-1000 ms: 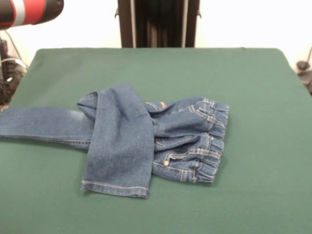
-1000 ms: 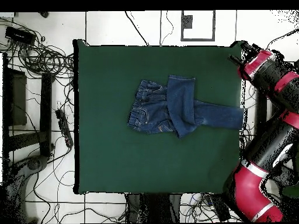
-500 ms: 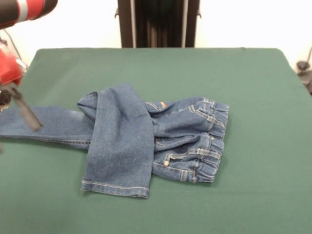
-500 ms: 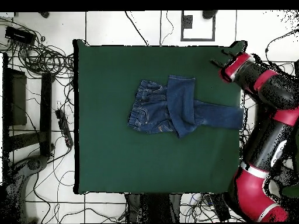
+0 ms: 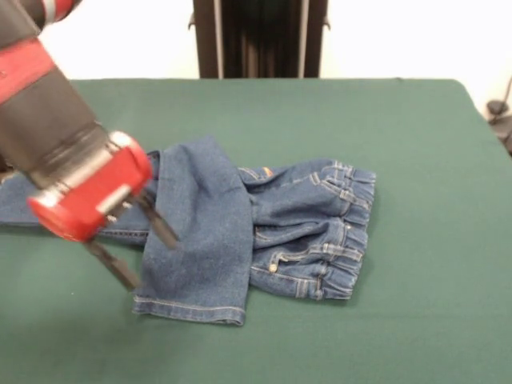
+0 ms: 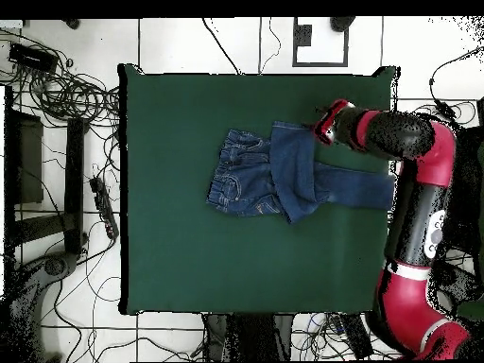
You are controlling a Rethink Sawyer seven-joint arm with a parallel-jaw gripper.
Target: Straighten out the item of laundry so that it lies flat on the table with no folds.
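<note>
Arm is angled down from the front view's upper left, with the end effector (image 5: pixel 146 246) spread, fingers apart, nothing pinched. It is held over the folded leg's hem edge on the jeans (image 5: pixel 264 232). Jeans are lying mid-counter (image 5: pixel 416 144), one leg folded across, the other stretched toward the counter edge under the arm.
</note>
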